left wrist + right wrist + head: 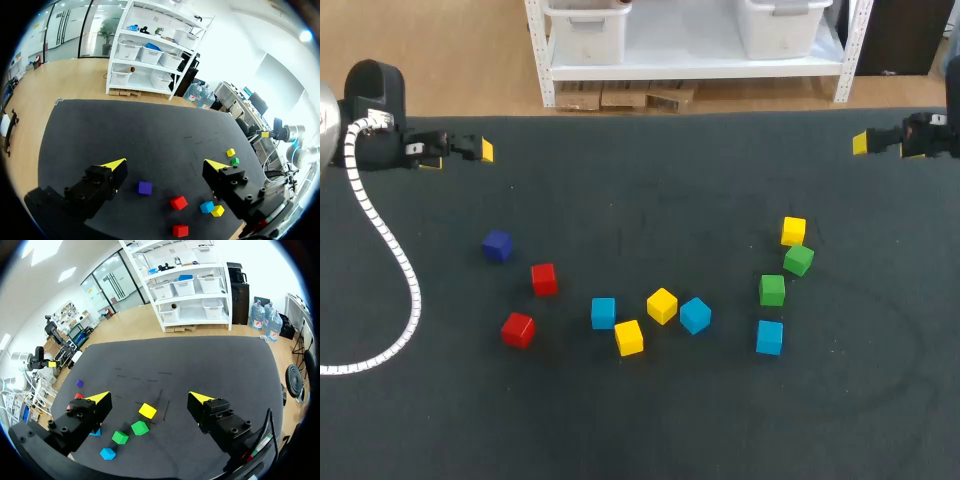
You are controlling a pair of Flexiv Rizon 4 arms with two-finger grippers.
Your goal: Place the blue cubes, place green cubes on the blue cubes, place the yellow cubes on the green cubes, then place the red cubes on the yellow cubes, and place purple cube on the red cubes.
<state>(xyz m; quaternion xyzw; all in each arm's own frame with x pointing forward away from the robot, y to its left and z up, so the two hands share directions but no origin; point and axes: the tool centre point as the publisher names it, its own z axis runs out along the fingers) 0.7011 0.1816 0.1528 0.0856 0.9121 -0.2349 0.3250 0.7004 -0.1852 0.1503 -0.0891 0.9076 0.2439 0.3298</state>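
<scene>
The left gripper (470, 150) and right gripper (868, 143) are hanging spread and empty at the far corners, likely keeping the blue cubes (603, 312) unobstructed.

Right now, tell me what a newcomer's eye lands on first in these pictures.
Bright cubes scattered across the dark table, none stacked: the purple cube alone toward the left, two green cubes toward the right. The left gripper and right gripper hang open and empty at the table's far corners.
</scene>
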